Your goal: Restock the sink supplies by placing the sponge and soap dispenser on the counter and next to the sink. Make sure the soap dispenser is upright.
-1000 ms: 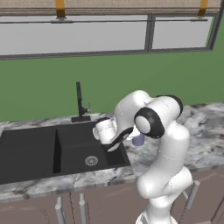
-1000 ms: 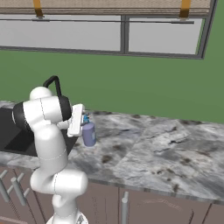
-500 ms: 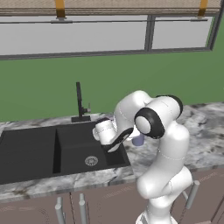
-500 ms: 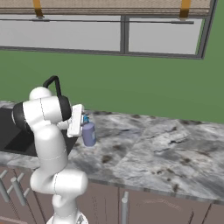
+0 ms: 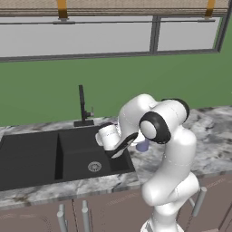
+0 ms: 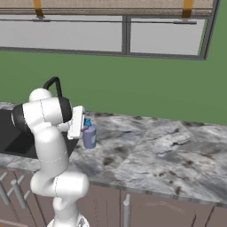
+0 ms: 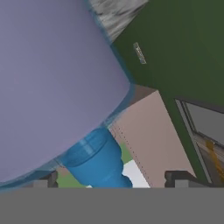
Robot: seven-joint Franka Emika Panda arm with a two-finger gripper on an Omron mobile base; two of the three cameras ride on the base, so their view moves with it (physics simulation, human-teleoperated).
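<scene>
The soap dispenser [image 6: 89, 136] is seen standing upright on the marbled tabletop [image 6: 150, 150], left of centre in the right base view, with its blue pump on top; in the left base view only a small lavender part of it [image 5: 143, 146] is shown at mid-frame, behind the white arm. The sink [image 5: 50, 154] is spread across the left half of the left base view, its silver drain [image 5: 94, 166] low in the right basin and the black faucet [image 5: 83, 108] rising at its far rim; the bottle is placed just beyond the sink's right edge. The claw [image 6: 85, 128] is held against the bottle's left side in the right base view. In the hand view, the lavender body [image 7: 52, 83] is spread over the upper left, with the blue pump [image 7: 98, 164] at bottom centre, between the two dark fingertips [image 7: 180, 177]. The claw is not clamped on the bottle.
</scene>
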